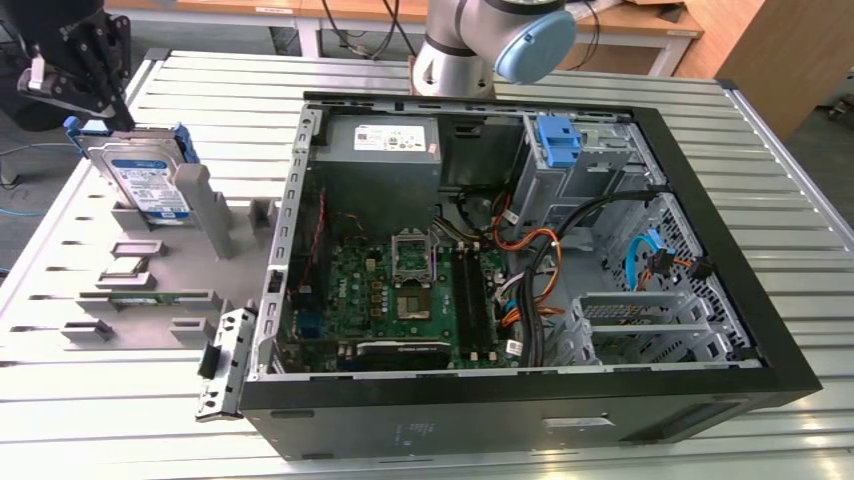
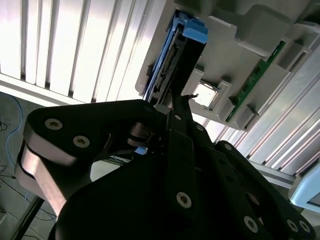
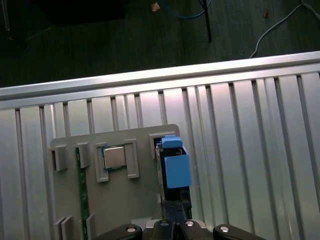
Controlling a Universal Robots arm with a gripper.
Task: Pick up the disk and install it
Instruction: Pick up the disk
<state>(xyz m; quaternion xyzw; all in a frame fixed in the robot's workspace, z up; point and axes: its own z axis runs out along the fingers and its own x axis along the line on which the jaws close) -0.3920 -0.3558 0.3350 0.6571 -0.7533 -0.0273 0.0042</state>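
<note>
Hanging over grey holder (image 1: pixel 187 275): tool (image 1: pixel 83 100), close above disk (image 1: pixel 144 180) | disk stood upright in holder | tool's grip could not be told

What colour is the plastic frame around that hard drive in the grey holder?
Blue; the frame shows best in the first wrist view.

Robotics lab: slatted aluminium bench (image 1: pixel 787 190), opened computer tower (image 1: pixel 534 405), robot arm base (image 1: pixel 451 70), wooden tables (image 1: pixel 641 28) behind.
</note>
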